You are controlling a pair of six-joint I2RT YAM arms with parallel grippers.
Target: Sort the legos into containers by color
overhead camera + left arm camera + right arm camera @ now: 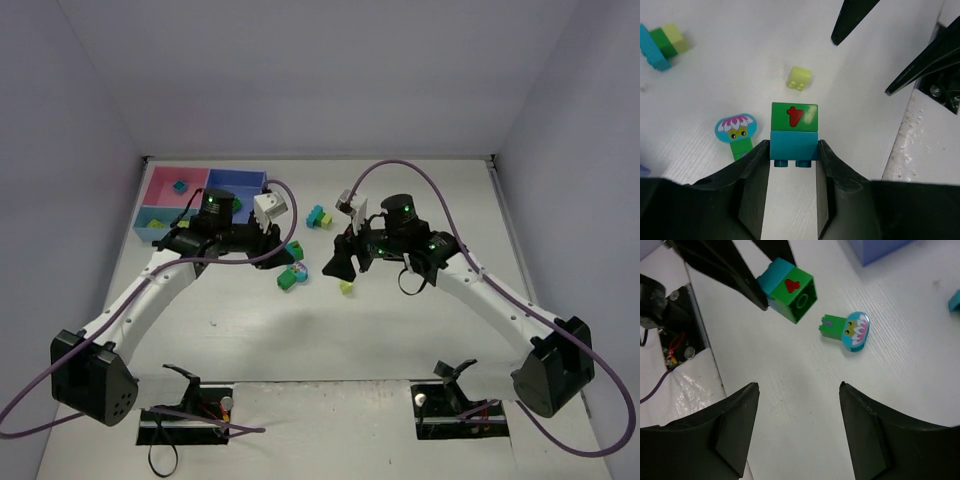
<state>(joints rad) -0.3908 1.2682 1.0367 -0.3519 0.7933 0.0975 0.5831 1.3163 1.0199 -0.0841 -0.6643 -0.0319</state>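
My left gripper is shut on a joined pair of legos, a teal brick topped by a dark green brick with a red mark. The same pair hangs above the table in the right wrist view. My right gripper stands open and empty just to the right of it, over bare table. A small yellow-green brick and a green piece with a teal flower face lie on the table nearby. The pink container, medium-blue container and light-blue container sit at the far left.
A teal, green and yellow-green cluster lies beyond the grippers. A teal brick rests in the pink container. The two grippers are close together at mid table. White walls enclose the table on three sides.
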